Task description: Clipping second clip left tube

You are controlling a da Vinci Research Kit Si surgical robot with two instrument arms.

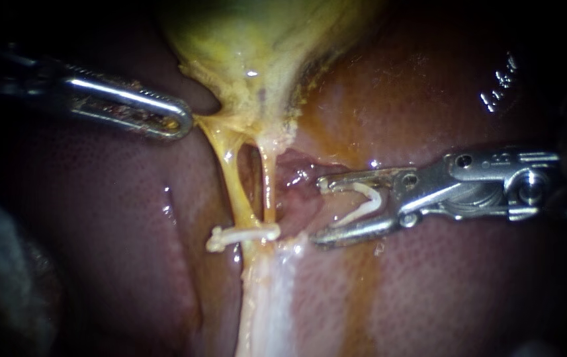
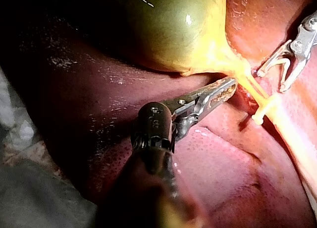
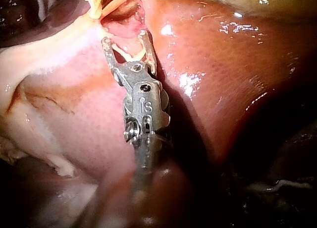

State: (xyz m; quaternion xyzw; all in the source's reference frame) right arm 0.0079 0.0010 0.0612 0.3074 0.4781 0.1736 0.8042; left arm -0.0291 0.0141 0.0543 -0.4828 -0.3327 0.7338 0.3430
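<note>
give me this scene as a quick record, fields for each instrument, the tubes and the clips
left instrument: shut on the edge of the gallbladder at its neck, which is tented toward it
right instrument: holds new clip, spread wide, beside the tubes, around neither
left tube: bare above placed clip
right tube: bare, nearer the right instrument
placed clip: white, across the tubes' lower end
liver: beneath everything

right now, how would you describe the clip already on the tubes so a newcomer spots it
Start at the yellow-green gallbladder and follow its two thin yellow tubes down. The closed white clip lies flat across them; the other, open white clip sits in the right instrument, clear of the tubes.
</note>
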